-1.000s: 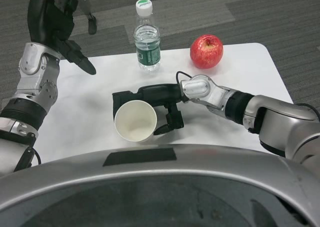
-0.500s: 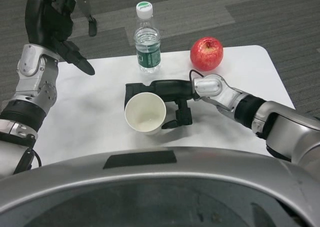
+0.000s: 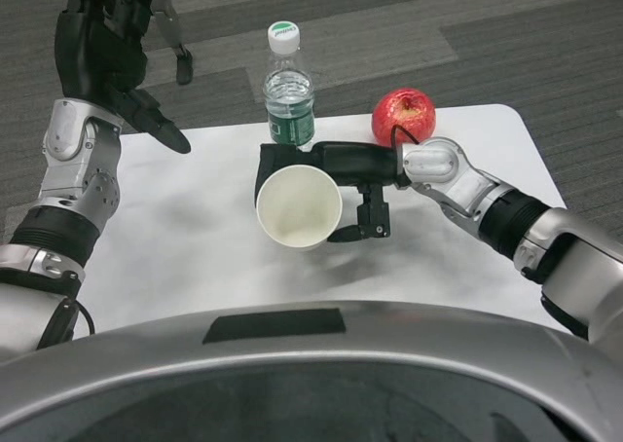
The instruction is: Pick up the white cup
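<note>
The white cup is grasped by the right hand, whose black fingers are wrapped round the cup's far side while the thumb is curled in on the near right side. The cup is seen from above, its open mouth turned toward the camera and tilted slightly; whether its base is touching the desk or already just clear of it cannot be told from this view. Just behind the cup stands a water bottle with a green label, and behind and to the right of the cup, beyond the right wrist, a red apple is set near the desk's far edge. Well to the left of the cup and higher, the left hand is held up with fingers spread and nothing in it — it is judged to be waiting. For the lift to be done well, the grasp should be kept firm but not crushing — a paper cup is likely to buckle — and the cup should be raised straight up, away from the bottle close behind it.
</note>
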Robot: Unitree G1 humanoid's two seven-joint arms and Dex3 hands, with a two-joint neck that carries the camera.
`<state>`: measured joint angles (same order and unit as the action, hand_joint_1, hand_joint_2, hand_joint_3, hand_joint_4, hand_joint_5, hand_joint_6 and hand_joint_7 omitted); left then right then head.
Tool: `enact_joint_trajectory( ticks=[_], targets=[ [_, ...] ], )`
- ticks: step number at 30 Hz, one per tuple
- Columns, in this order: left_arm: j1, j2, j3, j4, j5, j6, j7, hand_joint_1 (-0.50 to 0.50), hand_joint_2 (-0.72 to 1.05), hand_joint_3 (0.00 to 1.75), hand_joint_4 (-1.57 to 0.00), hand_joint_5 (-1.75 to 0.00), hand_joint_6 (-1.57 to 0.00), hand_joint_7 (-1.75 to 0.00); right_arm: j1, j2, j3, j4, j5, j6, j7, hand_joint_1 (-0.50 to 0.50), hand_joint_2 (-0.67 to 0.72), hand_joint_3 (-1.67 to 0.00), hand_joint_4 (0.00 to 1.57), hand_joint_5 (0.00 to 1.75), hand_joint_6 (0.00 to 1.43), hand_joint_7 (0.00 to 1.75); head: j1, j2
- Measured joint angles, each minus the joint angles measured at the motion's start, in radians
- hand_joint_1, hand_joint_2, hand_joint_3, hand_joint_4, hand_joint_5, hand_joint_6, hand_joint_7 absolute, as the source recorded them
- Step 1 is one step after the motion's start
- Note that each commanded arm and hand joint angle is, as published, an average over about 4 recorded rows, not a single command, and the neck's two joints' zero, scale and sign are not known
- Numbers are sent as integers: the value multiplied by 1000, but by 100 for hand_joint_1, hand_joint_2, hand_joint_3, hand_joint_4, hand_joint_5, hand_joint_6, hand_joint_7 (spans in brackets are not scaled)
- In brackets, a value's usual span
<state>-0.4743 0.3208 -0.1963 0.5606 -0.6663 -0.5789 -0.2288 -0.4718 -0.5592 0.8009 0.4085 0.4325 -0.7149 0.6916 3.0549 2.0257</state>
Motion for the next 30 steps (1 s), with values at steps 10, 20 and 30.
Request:
enact_joint_trajectory(
  ticks=[10, 20, 30],
  targets=[
    [0, -11, 18, 0, 8, 0, 0, -39, -64, 9, 0, -21, 0, -38, 7, 7, -85, -55, 1, 1, 2, -38, -29, -157, 0, 175, 0, 161, -24, 29],
    [0, -46, 39, -9, 8, 1, 0, -39, -64, 9, 0, -21, 0, -38, 47, 130, -249, -18, 0, 0, -35, -41, -35, -157, 1, 175, 0, 168, -51, 74],
    [0, -75, 68, -10, 8, 0, 0, -39, -64, 9, 0, -21, 0, -40, 68, 148, -304, -39, -3, -2, -154, -43, -41, -151, 9, 165, 0, 168, -46, 106]
  ],
)
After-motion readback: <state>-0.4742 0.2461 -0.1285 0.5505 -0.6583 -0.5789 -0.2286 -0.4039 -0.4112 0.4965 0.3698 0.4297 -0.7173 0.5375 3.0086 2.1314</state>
